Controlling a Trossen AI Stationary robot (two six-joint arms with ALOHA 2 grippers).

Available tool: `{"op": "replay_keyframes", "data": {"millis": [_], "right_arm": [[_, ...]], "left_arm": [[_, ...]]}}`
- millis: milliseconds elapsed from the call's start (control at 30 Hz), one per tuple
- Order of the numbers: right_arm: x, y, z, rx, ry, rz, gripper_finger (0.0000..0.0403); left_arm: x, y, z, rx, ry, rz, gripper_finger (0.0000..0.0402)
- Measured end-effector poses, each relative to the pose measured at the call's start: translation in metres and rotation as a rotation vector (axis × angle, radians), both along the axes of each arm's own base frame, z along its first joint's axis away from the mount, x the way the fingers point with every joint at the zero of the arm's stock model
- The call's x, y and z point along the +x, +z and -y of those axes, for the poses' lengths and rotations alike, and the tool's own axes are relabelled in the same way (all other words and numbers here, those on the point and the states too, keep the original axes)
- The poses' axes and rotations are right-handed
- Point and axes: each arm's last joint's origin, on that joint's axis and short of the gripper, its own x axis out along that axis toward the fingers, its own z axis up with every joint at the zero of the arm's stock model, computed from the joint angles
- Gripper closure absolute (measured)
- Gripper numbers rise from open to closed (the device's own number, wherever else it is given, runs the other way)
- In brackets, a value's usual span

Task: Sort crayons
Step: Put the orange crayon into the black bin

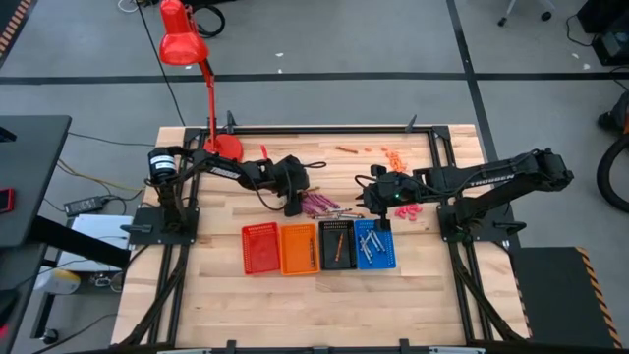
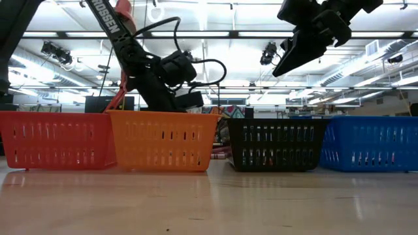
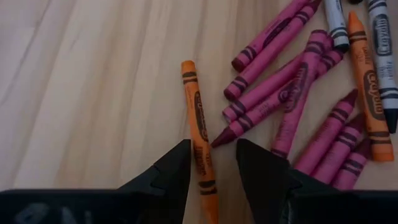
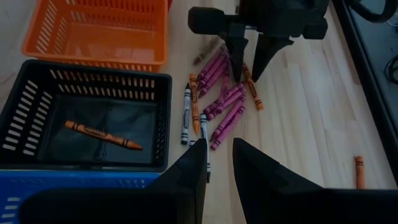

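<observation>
Your crayons (image 4: 221, 102) lie heaped on the table just behind the black basket (image 4: 163, 118), which holds one orange crayon (image 4: 102, 135); your left gripper (image 3: 211, 168) straddles an orange one, open, gripping nothing; your right gripper (image 4: 219, 165) hovers above, parted, empty.

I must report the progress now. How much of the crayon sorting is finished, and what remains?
Done: one orange crayon lies in the black basket, and some sticks lie in the blue basket. In hand: nothing; the open left gripper straddles an orange crayon beside the magenta crayons, and the right gripper is empty. Left: that pile.
</observation>
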Motion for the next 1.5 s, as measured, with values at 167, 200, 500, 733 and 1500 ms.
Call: {"op": "replay_keyframes", "data": {"millis": [167,200,500,733,1500], "right_arm": [[0.0,0.0,0.0,0.0,0.0,0.002,0.032],[0.0,0.0,0.0,0.001,0.0,0.003,0.032],[0.0,0.0,0.0,0.004,-0.002,0.006,0.032],[0.0,0.0,-0.001,0.016,0.011,0.006,0.032],[0.001,0.001,-0.001,0.017,0.011,0.009,0.032]], "left_arm": [[-0.002,0.001,-0.005,-0.001,0.012,0.001,0.0258],[-0.003,0.001,-0.006,-0.001,0.017,0.0,0.0258],[-0.008,-0.001,-0.019,-0.005,0.042,-0.019,0.0258],[-0.009,-0.001,-0.02,0.009,0.044,-0.027,0.0258],[-0.01,-0.002,-0.019,0.023,0.029,-0.047,0.0377]]}}
